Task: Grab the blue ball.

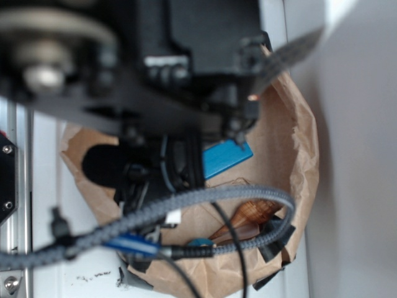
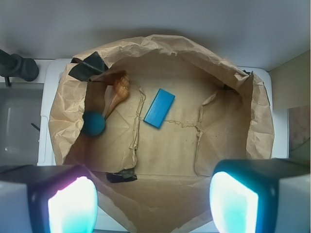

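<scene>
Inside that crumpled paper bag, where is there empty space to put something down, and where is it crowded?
The paper bag has bare floor right of the blue block, out to its right wall, and in front of the block toward the open end effector. The left side is crowded: the blue ball touches the brown seashell by the left wall.

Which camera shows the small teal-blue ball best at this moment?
The wrist view: the small round teal-blue ball sits unobstructed on the crumpled brown paper, touching the brown striped seashell. In the exterior view, only a sliver shows behind the cable.
</scene>
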`<action>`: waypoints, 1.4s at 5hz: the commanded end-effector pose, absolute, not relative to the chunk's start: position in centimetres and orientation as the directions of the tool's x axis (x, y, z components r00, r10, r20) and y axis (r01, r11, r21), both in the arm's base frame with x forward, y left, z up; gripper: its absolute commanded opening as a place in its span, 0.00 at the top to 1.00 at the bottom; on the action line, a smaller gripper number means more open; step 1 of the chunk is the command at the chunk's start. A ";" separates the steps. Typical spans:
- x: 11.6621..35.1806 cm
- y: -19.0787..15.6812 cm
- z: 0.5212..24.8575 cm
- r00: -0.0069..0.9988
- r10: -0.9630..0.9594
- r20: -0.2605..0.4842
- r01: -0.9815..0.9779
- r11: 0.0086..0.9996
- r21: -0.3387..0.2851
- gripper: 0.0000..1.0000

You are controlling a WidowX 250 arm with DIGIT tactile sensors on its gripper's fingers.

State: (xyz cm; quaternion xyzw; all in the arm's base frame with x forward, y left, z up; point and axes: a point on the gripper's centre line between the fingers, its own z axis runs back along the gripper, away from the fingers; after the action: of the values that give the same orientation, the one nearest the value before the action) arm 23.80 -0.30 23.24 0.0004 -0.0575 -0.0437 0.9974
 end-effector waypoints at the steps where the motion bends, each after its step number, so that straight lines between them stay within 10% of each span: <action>1: 24.2 0.0 24.8 0.983 -0.067 0.169 0.065 0.998 0.018 0.00; 2: 29.3 1.8 20.0 0.936 -0.345 0.064 0.323 0.918 0.230 0.00; 5: 27.4 3.2 13.4 0.606 -0.795 0.033 0.755 0.588 0.290 0.00; 7: 29.1 1.0 10.7 0.301 -0.943 0.143 0.921 0.326 0.212 0.00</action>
State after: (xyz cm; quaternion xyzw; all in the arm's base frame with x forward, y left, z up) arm 28.31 0.82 9.01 0.0206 -0.0954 -0.5880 0.8030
